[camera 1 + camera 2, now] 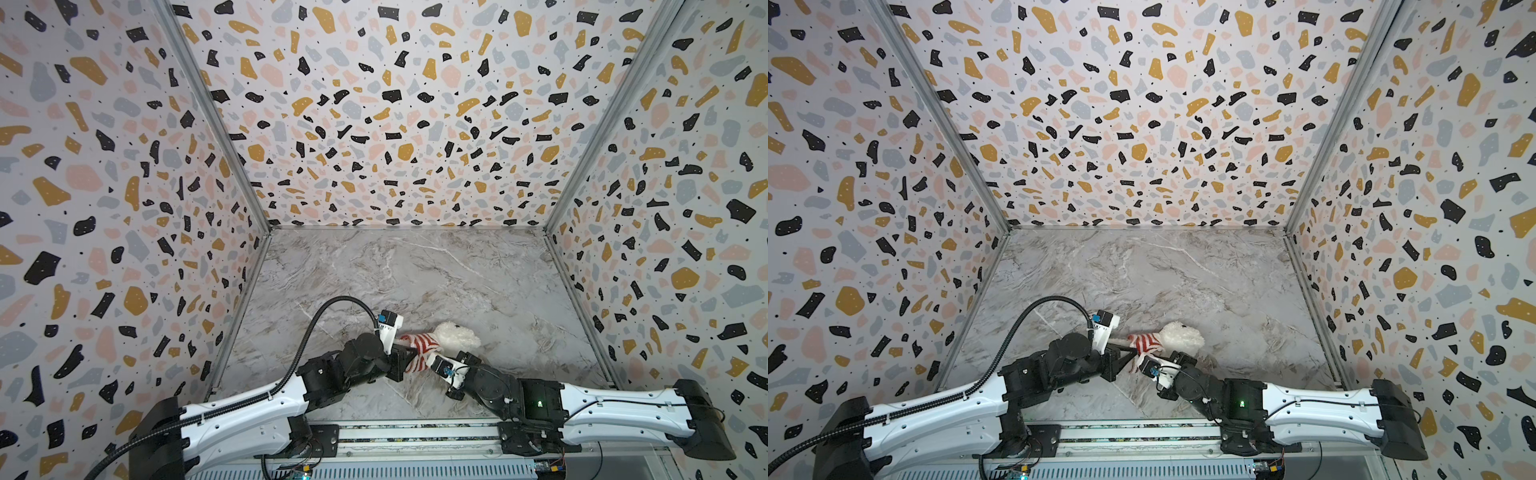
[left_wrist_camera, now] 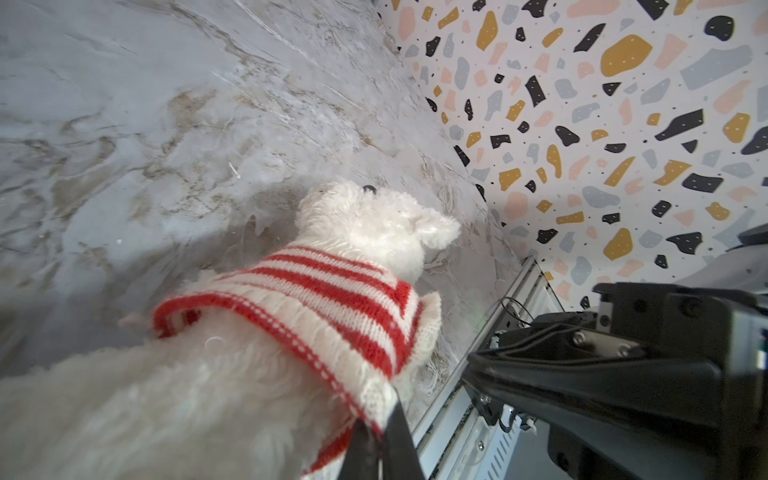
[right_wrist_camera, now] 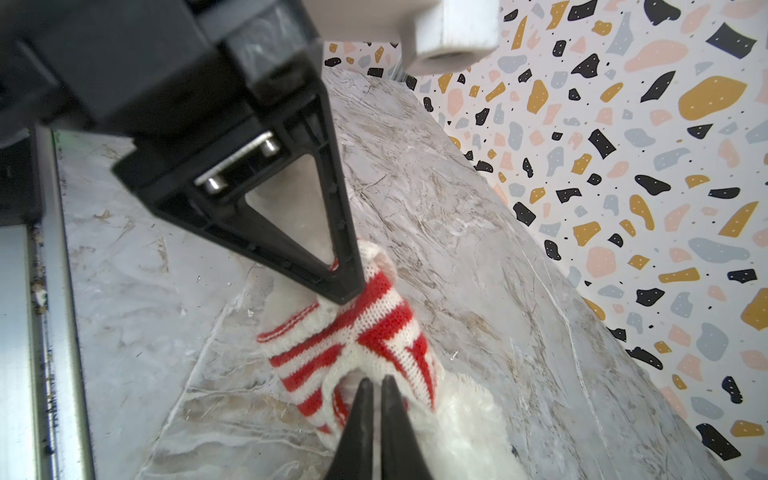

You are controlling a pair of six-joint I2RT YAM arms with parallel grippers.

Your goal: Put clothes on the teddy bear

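The teddy bear [image 1: 457, 334] [image 1: 1180, 334] is white and fluffy. It is held up above the marble table near the front, head towards the right. A red-and-white striped knit top [image 1: 422, 347] [image 2: 332, 299] covers its chest and back. My left gripper [image 2: 380, 419] [image 1: 409, 354] is shut on the lower hem of the top, beside the bear's rump. My right gripper [image 3: 376, 380] comes in from the opposite side. Its jaws stand almost together, with the tips at the white rim of a sleeve opening [image 3: 357, 365]. Whether knit is pinched there does not show.
Bare marble table [image 1: 415, 270] stretches behind the bear to the back wall. Terrazzo-patterned walls [image 1: 124, 208] close in three sides. A metal rail [image 1: 415, 432] runs along the front edge under both arms. The two grippers work very close together over the bear.
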